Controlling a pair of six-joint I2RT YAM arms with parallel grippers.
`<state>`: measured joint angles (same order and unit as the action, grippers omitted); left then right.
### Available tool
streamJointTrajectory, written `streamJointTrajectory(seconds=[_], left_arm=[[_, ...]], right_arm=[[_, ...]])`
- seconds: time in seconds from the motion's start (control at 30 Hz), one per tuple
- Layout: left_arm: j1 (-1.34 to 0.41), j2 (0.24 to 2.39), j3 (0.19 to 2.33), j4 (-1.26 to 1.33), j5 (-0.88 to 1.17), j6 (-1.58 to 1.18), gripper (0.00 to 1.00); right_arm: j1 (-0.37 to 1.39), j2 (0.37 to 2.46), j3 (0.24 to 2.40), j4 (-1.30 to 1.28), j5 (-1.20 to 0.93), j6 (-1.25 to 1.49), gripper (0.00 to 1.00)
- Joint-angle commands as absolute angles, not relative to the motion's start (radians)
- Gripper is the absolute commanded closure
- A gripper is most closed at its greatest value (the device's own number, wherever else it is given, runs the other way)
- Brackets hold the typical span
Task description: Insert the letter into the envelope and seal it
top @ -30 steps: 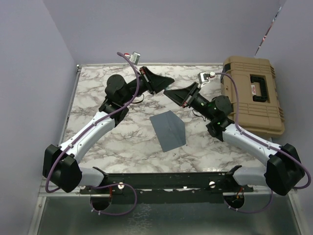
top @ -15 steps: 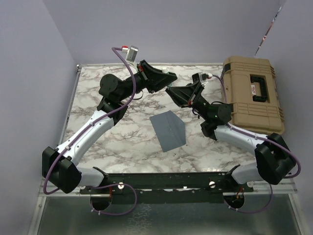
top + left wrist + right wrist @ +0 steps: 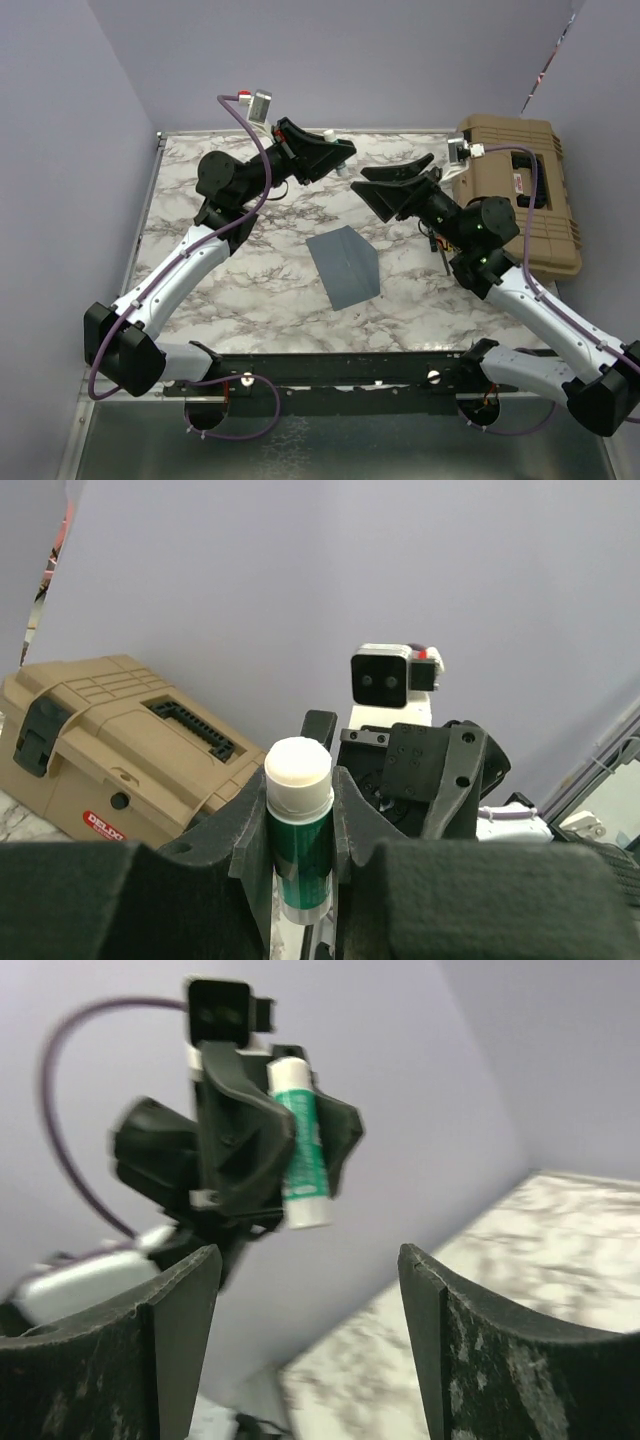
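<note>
The envelope (image 3: 345, 268) lies flat on the marble table (image 3: 250, 290), about midway between the two arms and nearer their bases than either gripper. It is turned at an angle to the table's edges. Nothing touches it. From above it is too small to tell whether its flap is folded shut or whether the letter is inside.

Both arms are raised over the far half of the table, with their grippers facing each other and a small gap between them. The left gripper (image 3: 332, 157) is closed on a glue stick (image 3: 298, 830), with a pad pressed on either side of the green-and-white tube. In the left wrist view the stick's white end stands up above the fingers. In the right wrist view the stick (image 3: 300, 1145) runs slightly tilted across the left gripper's jaws, and its lower end sticks out below them.

The right gripper (image 3: 385, 182) is spread wide and holds nothing. Its two fingers (image 3: 175, 1340) frame the left gripper and the stick without touching them, though that view is somewhat blurred.

A tan case (image 3: 515, 190) sits at the table's far right, beside the right arm.
</note>
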<state>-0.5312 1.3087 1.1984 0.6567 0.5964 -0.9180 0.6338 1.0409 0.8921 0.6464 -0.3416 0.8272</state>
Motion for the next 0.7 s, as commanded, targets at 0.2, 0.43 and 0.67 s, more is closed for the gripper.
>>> streamJointTrajectory(seconds=[0.2,0.43,0.67], left_arm=[[-0.531,1.284,1.186,0.666,0.587,-0.881,1.0],[-0.531,1.274,1.186,0.633,0.597,-0.863,1.0],[-0.54,1.252,1.16,0.608,0.594,-0.85,1.0]], right_arm=[[0.766,1.085,1.049,0.293,-0.109,0.077,0.25],[0.837,1.153,1.081,0.389,-0.024,0.045,0.31],[0.838,1.154,1.059,0.419,-0.043,0.112,0.54]])
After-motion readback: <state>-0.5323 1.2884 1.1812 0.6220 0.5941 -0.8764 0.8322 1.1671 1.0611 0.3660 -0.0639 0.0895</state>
